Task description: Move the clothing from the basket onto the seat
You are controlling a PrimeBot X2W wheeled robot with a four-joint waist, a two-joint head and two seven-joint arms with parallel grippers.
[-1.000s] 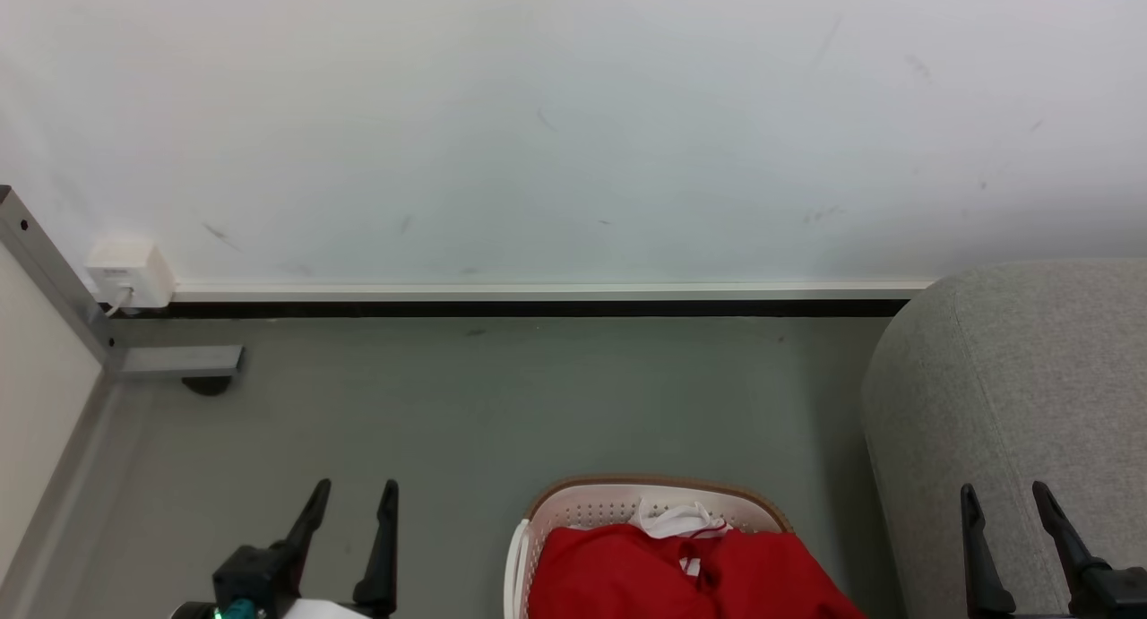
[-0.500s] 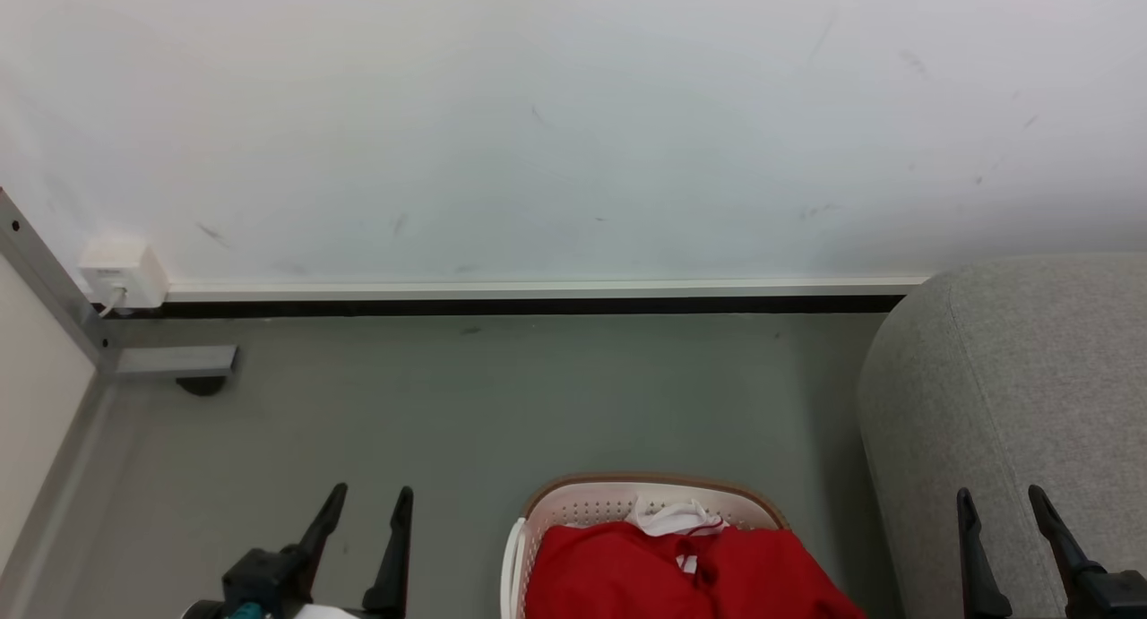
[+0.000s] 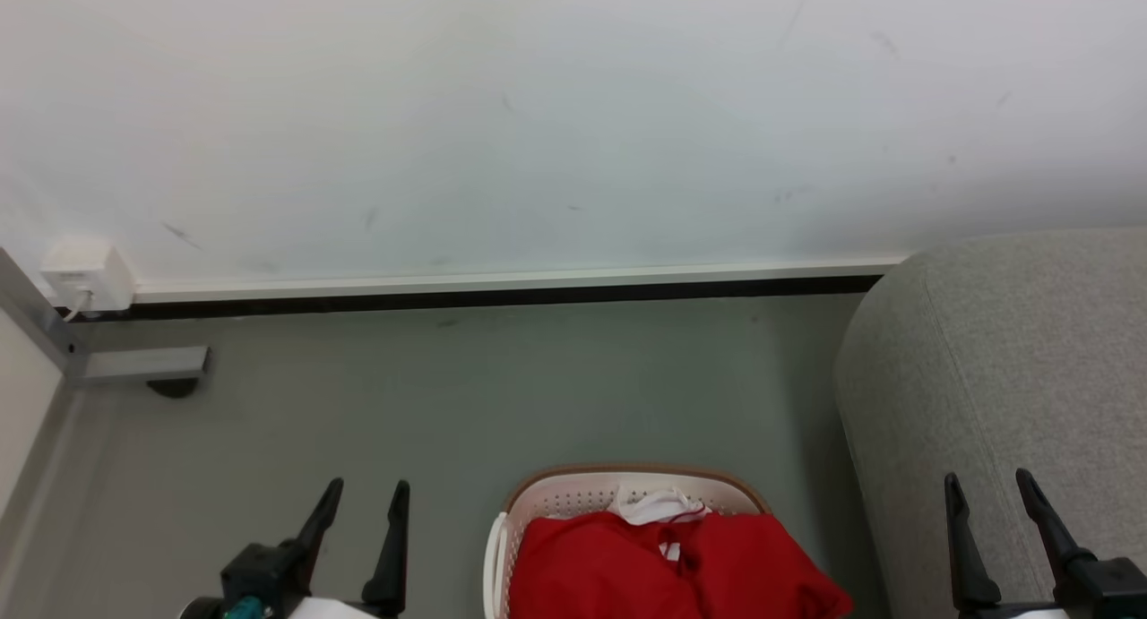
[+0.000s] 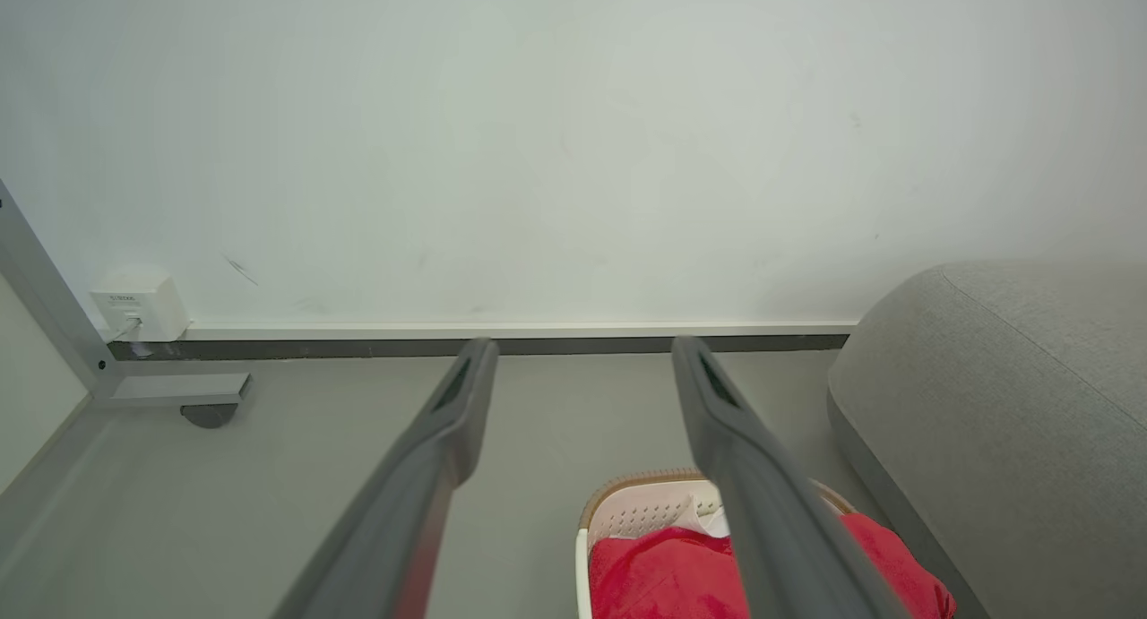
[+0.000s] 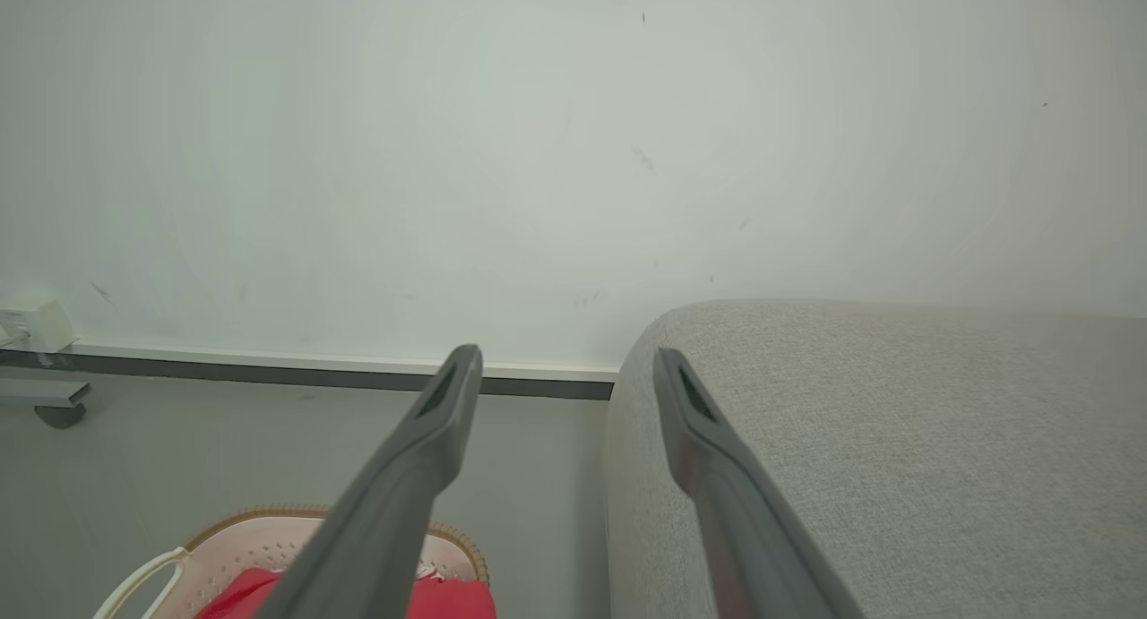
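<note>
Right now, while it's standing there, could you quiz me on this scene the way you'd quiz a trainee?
1. True or false: the red clothing lies in the basket.
2. Which is nearer the grey sofa: A, the left tool, or B, the right tool?
3. Fill in: both tools' jaws stand ____.

Key: 1 true; 2 B; 3 open.
</note>
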